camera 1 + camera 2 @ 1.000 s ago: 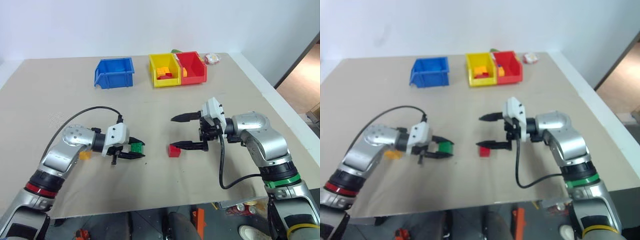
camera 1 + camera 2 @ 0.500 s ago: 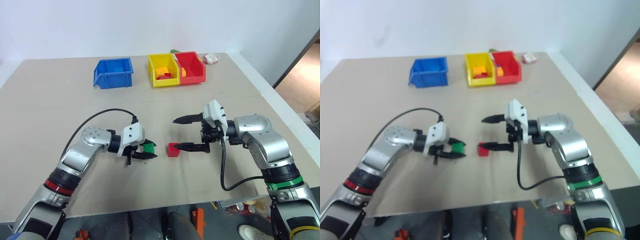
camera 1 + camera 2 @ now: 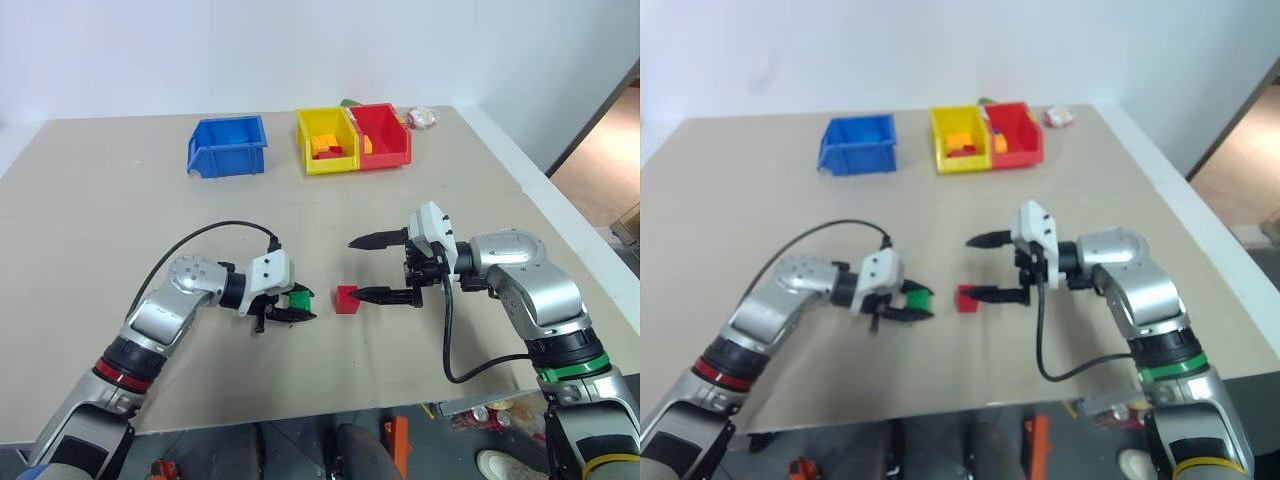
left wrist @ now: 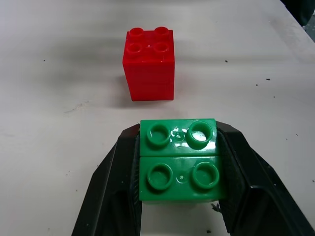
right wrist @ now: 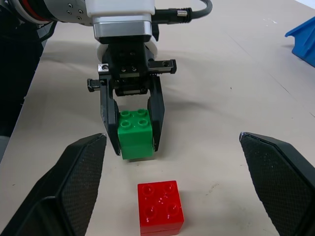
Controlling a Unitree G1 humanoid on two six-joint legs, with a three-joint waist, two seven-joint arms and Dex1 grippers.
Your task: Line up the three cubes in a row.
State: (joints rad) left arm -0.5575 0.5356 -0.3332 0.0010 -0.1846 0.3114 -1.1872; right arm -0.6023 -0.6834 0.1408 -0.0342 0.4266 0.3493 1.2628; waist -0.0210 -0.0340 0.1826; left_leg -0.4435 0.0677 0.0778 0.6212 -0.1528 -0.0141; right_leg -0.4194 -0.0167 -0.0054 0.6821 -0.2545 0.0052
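Two cubes in sight: studded glossy plastic bricks, one green, one red, square-sided.
Landmark: red cube [image 3: 347, 299], resting on the table [image 3: 90, 200], studs up.
Left gripper [image 3: 292, 305]: black tapered fingers clamped on the green cube [image 3: 298, 298], one finger on each side face.
Green cube: just left of the red cube, apart from it; whether touching the table or held just above it, cannot tell.
Right gripper [image 3: 365, 267]: fingers spread wide apart, holding nothing; near finger [image 3: 385, 294] just right of the red cube, far finger [image 3: 378, 238] behind and above it.
Table surface: flat, matt, beige, faintly speckled in the left wrist view.
Open room: bare surface left of, behind and in front of the red cube; front edge well in front of it, right edge well to its right past the right arm.
Blue bin [image 3: 229, 145]: far behind-left of the red cube, hard plastic, open-topped; contents not discernible.
Yellow bin [image 3: 326, 140]: far behind the red cube, holding yellow, orange and red bricks.
Red bin [image 3: 385, 134]: touching the yellow bin's right side; an orange piece at its left wall.
White object [image 3: 424, 117]: small, right of the red bin, too small to identify.
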